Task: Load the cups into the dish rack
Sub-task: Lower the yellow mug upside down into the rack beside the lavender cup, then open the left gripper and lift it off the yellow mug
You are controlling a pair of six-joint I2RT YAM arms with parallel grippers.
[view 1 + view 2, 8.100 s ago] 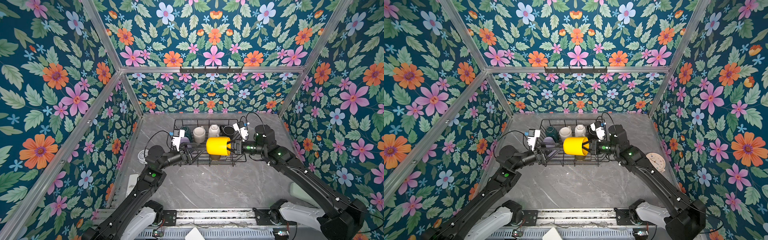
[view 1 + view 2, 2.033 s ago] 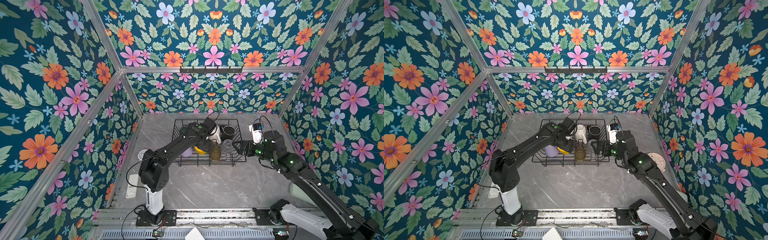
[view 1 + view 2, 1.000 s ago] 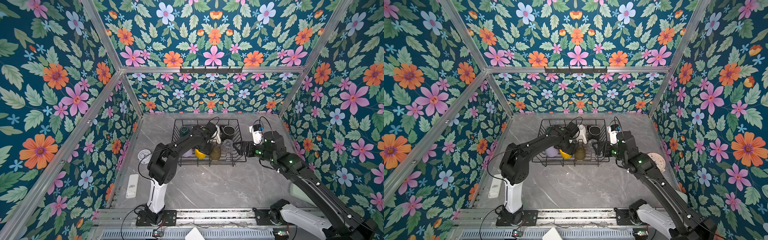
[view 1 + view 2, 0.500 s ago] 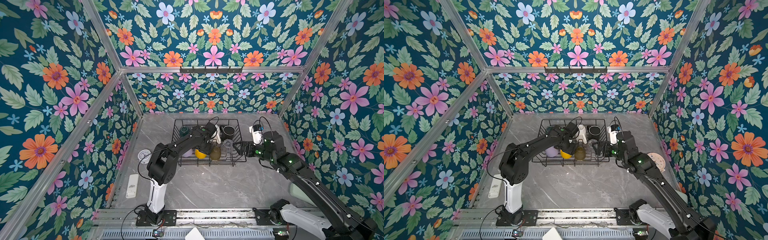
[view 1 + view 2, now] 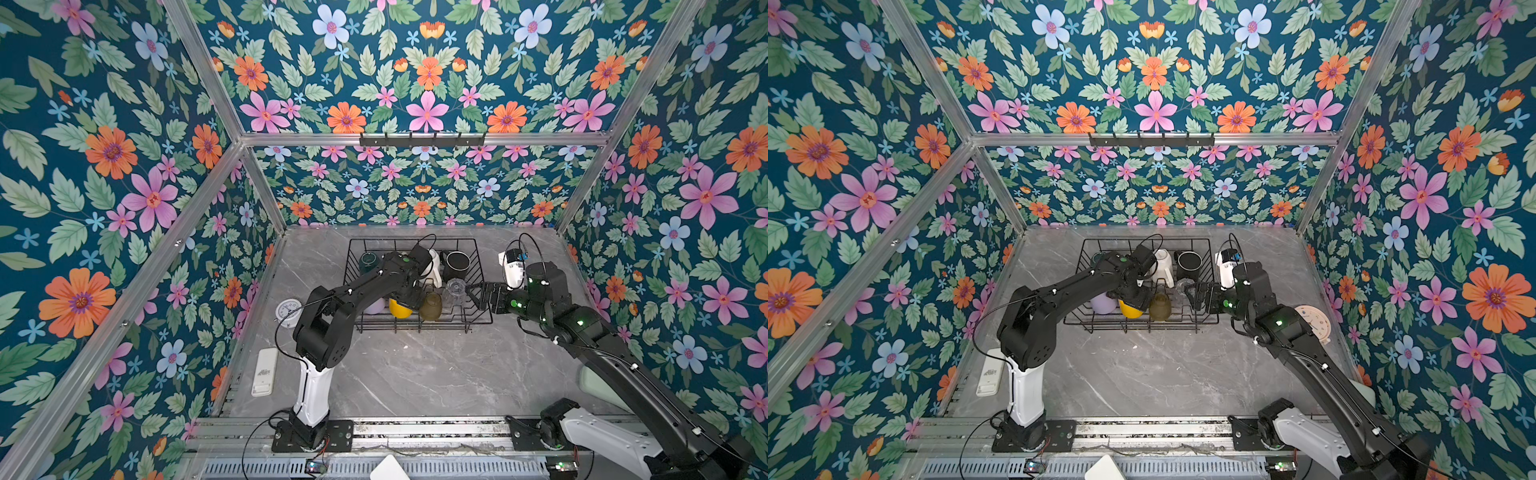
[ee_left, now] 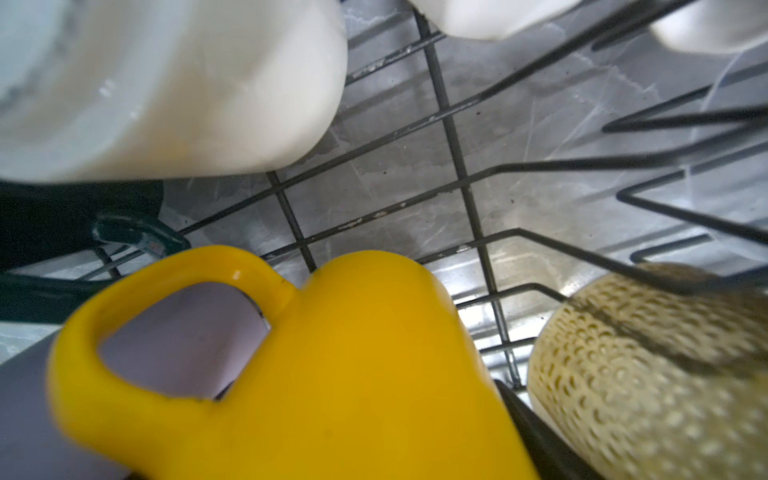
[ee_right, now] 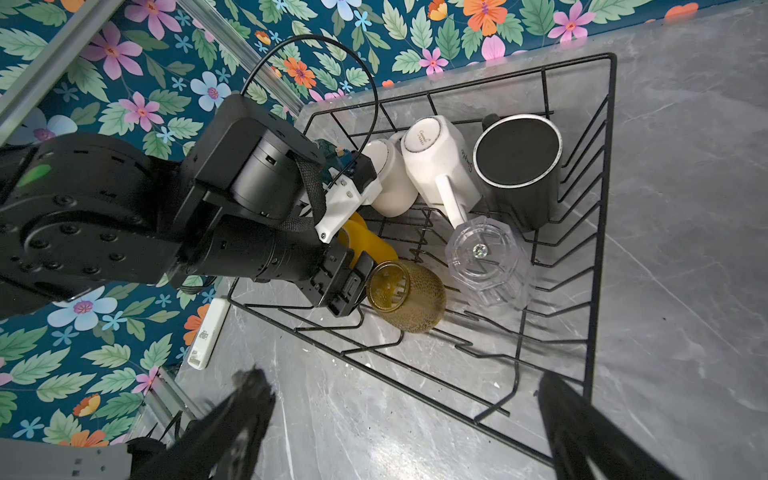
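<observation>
A glossy yellow mug point(image 6: 353, 374), its loop handle showing, is pictured in the front row of the black wire dish rack point(image 5: 461, 313), set between a lilac tumbler point(image 5: 376, 306) and a dimpled olive-amber glass point(image 5: 430, 306). The left arm is stretched across the rack with its wrist bent downward. The mug is straddled by the left gripper point(image 7: 347, 284); whether it is clamped or let go cannot be told. The right gripper point(image 5: 478, 293) is held spread wide and empty by the rack's right wall.
</observation>
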